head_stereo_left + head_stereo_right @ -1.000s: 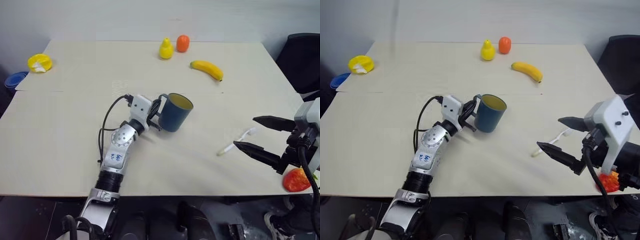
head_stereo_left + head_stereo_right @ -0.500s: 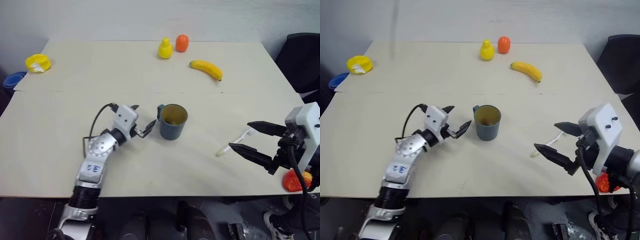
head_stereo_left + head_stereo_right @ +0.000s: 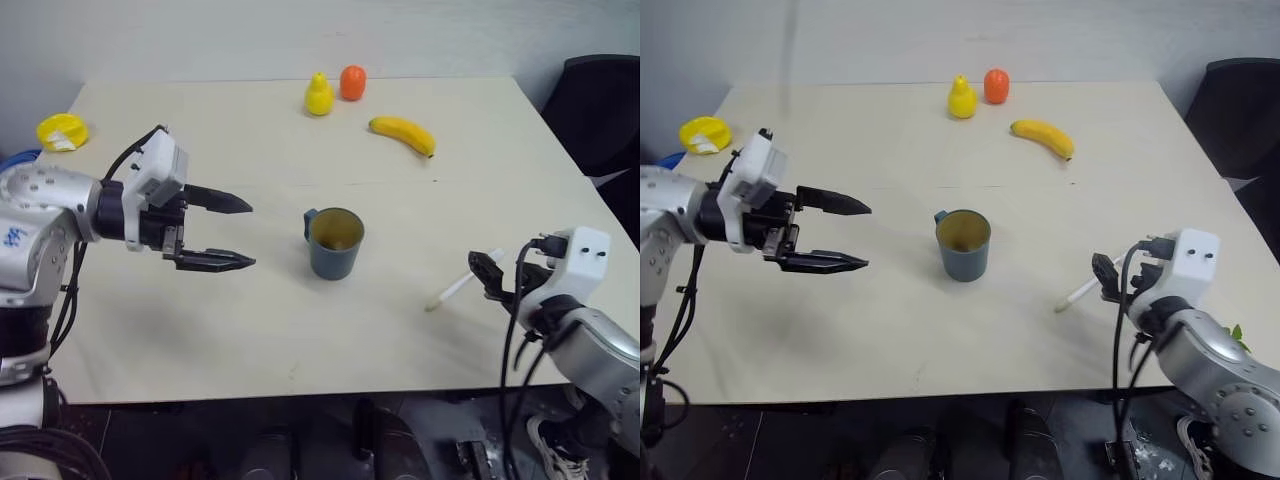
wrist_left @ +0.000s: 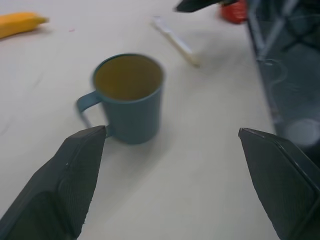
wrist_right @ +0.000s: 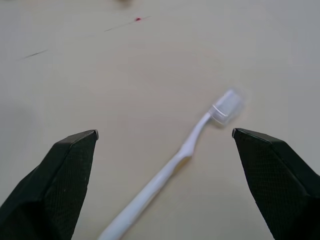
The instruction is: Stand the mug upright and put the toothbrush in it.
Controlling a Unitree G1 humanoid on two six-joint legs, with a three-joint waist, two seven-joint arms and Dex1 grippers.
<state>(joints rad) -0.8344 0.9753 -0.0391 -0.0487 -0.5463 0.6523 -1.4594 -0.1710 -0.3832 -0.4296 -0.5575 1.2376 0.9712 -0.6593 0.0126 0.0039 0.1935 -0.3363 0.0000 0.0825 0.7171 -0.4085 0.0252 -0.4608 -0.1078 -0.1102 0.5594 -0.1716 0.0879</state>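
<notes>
At the centre of the counter [image 3: 250, 340] the mug [image 3: 335, 243] stands upright with its olive inside open to the ceiling and its handle turned toward the robot's left — so, as I judge it, the first half of the task is done and the toothbrush [image 3: 462, 281] is what matters now. It lies flat on the counter well to the mug's right, bristle head pointing away from the robot. The right hand [image 5: 165, 142] hovers low just short of it, fingers spread wide with the handle lying between them and nothing pinched. To do this step well, I would close on the middle of the handle, not the bristle end, since a thin shaft lying flat can skid or tip out of a poor pinch; then lift clear before swinging toward the mug. The left hand [image 3: 228, 232] hangs above the counter beside the mug, also spread and empty. Counted: one mug, one toothbrush, one banana [image 3: 403, 135], one yellow pear-shaped fruit [image 3: 318, 96], one orange fruit [image 3: 352, 82].
</notes>
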